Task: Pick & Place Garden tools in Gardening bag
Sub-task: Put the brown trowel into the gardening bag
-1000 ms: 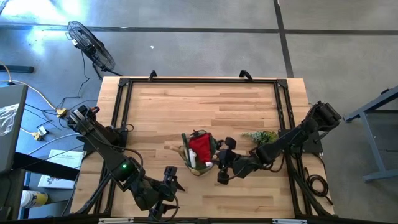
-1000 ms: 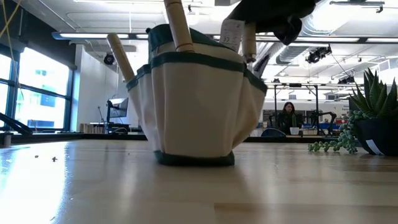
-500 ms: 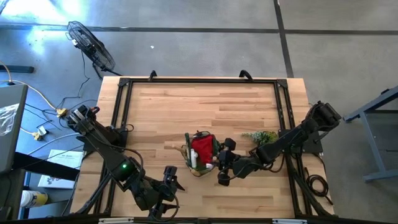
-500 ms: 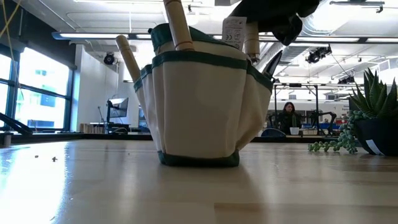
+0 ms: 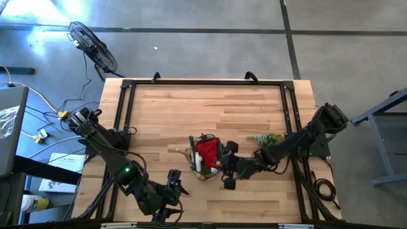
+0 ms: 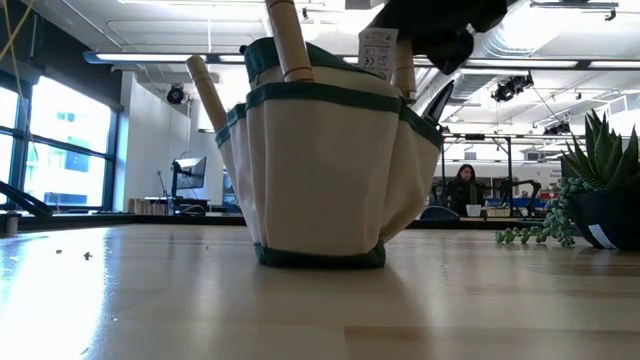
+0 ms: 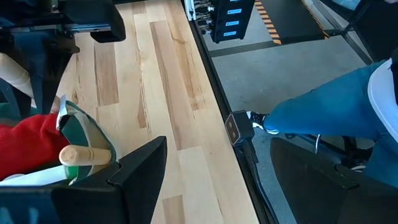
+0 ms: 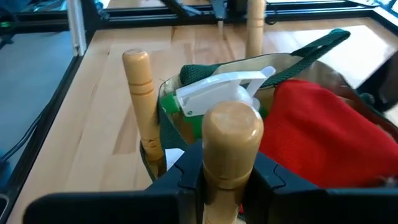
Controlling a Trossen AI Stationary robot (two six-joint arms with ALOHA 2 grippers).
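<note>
The right hand is clenched on the wooden handle of a garden tool and holds it upright at the 3 o'clock side of the gardening bag, which stands a little below the middle of the worktop. The red bundle and other handles are already inside. I judge this is the placing step: the tool is already down in the bag, next the fingers should let go. The left hand waits at 7 o'clock; it is partly open and empty.
</note>
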